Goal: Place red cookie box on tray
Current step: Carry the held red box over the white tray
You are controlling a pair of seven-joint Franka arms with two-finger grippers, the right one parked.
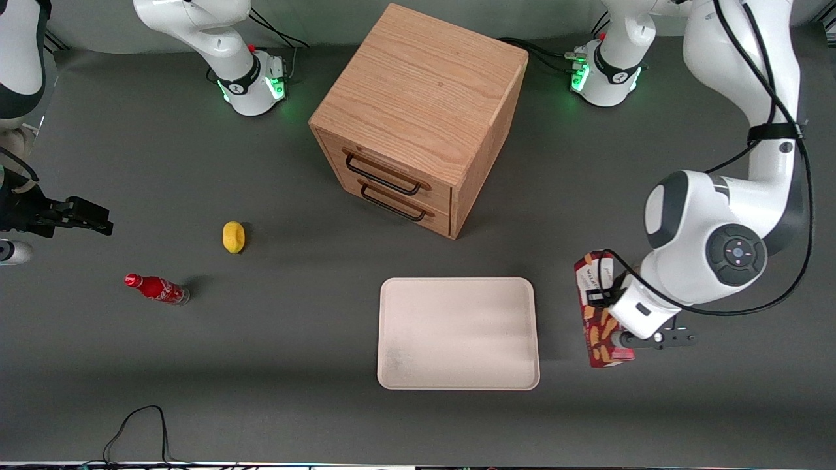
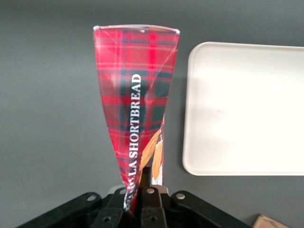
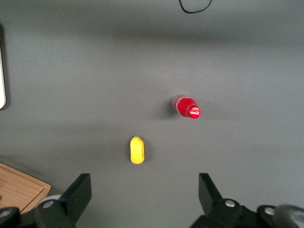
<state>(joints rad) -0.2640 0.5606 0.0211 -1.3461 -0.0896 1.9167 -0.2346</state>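
Lower right of the front view: gripper clamped on the box, long axis running toward the camera, beside the tray, which lies toward the parked arm's end of the counter.

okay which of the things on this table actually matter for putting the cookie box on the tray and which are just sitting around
Matter: red cookie box, clamped in the left gripper beside the tray; tray, nothing on it.

Just sitting around: wooden drawer cabinet, yellow object, small red bottle toward the parked arm's end.
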